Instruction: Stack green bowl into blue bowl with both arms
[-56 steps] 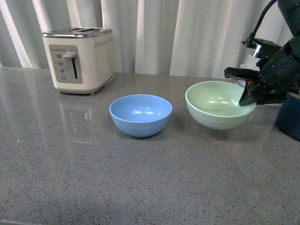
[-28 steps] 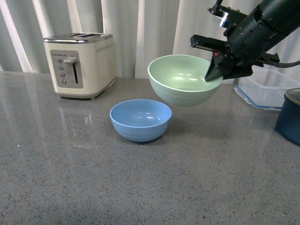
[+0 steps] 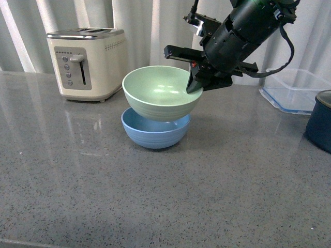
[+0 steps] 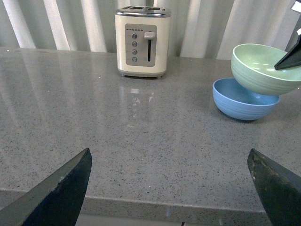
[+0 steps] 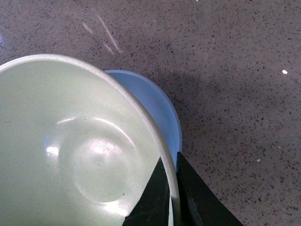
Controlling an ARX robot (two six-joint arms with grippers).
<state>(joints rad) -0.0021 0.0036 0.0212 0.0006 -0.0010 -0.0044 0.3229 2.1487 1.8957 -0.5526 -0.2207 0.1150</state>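
My right gripper (image 3: 195, 82) is shut on the right rim of the pale green bowl (image 3: 160, 93) and holds it just above the light blue bowl (image 3: 155, 132), which stands on the grey counter. The green bowl hangs slightly right of the blue one and tilts a little. In the right wrist view the gripper (image 5: 170, 176) pinches the green bowl's rim (image 5: 94, 155), with the blue bowl (image 5: 160, 113) showing beneath. In the left wrist view my left gripper (image 4: 171, 188) is open and empty at the counter's near edge, far from the green bowl (image 4: 263, 68) and the blue bowl (image 4: 242, 99).
A cream toaster (image 3: 88, 62) stands at the back left of the grey counter (image 3: 155, 196). A clear plastic container (image 3: 295, 90) and a dark navy pot (image 3: 320, 121) stand at the right. A curtain hangs behind.
My right arm has lifted the green bowl off the counter and carried it left, from beside the blue bowl to just above it.
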